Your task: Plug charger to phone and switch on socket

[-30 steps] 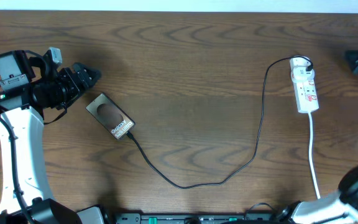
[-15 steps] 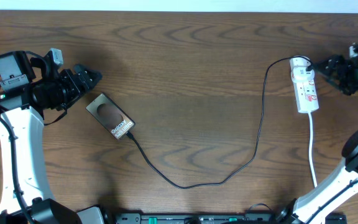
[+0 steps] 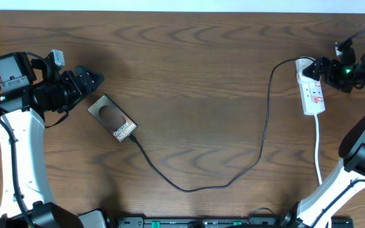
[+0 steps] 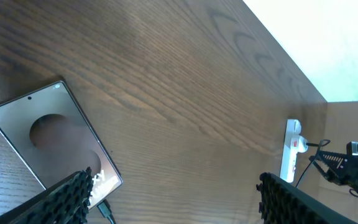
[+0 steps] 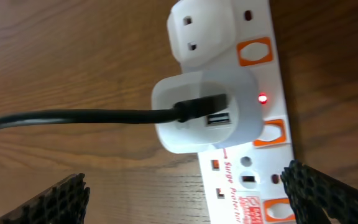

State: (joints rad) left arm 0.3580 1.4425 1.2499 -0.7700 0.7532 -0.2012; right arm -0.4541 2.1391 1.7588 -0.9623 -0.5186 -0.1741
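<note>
Your worktop (image 3: 189,57) is dark brown wood grain and carries everything. On your left side, the left end effector (image 3: 96,78) hovers just beside the phone's far corner, its fingers (image 4: 67,198) spread apart with nothing between them. On the right, the right end effector (image 3: 322,68) hangs over the top end of the socket, its fingers (image 5: 64,198) wide apart and gripping nothing.

The charger (image 3: 265,136) runs in one long black loop across the worktop. One end goes into a white adapter (image 5: 207,115) seated in the socket; the other reaches the phone's lower short edge.

The socket (image 3: 312,94) lies lengthwise near the right edge, its white cord (image 3: 319,158) trailing toward you. The phone (image 3: 111,118) lies flat and angled at the left, well apart from the socket.

Beside the adapter you can see a small red light (image 5: 263,98) glowing.
</note>
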